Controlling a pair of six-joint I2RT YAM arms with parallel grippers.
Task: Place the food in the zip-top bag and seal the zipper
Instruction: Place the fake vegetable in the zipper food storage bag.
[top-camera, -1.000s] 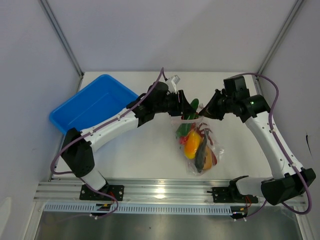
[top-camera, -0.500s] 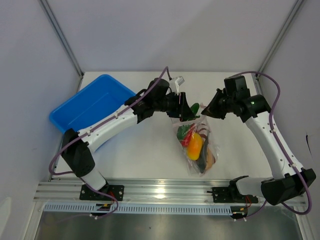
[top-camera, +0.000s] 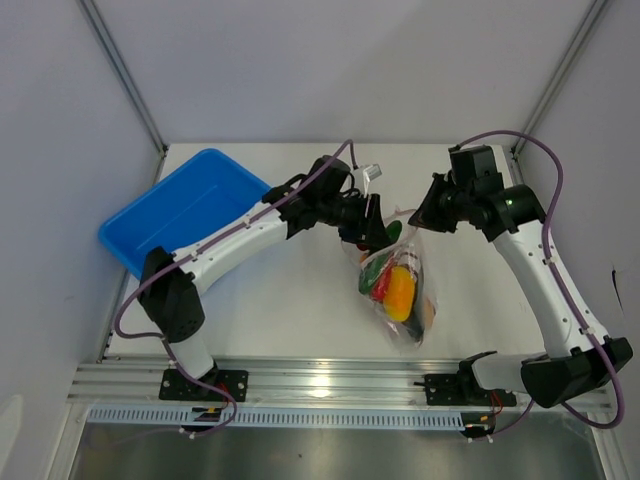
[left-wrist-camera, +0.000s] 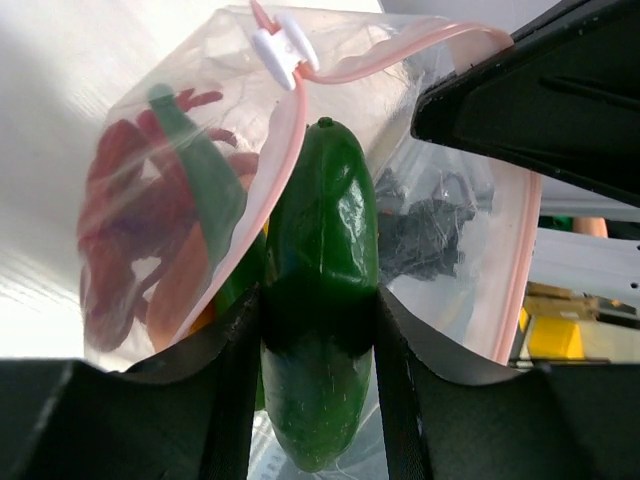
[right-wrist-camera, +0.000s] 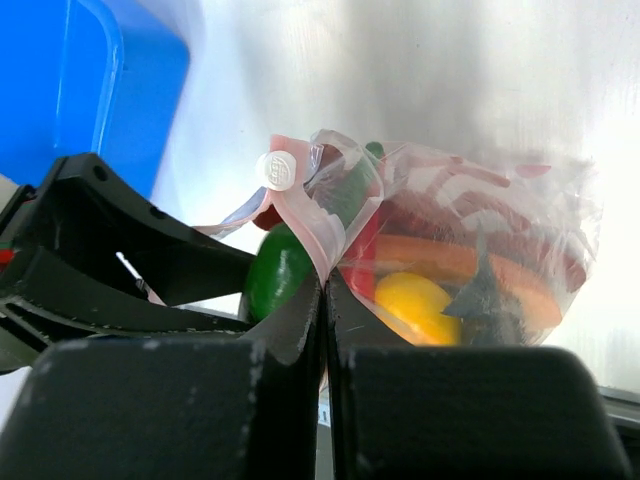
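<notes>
Top external view, left to right: blue bin (top-camera: 185, 215) sits at far left, well apart from the work. My left gripper (left-wrist-camera: 318, 305) pinches a green pepper (left-wrist-camera: 325, 200) across its middle, tip at the mouth of the zip-top bag (top-camera: 402, 295). The bag is mid-table between my arms and holds red chillies (left-wrist-camera: 110, 200) and a yellow piece (right-wrist-camera: 415, 305). My right gripper (right-wrist-camera: 323, 290) is pressed together on the pink zipper (left-wrist-camera: 290, 130) edge, holding the mouth up.

Step in hand: loading the pepper. Next move, as I judge: push it past the zipper, release, then seal.

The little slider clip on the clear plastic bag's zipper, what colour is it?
The small slider clip is white, clearest in the left wrist view.
</notes>
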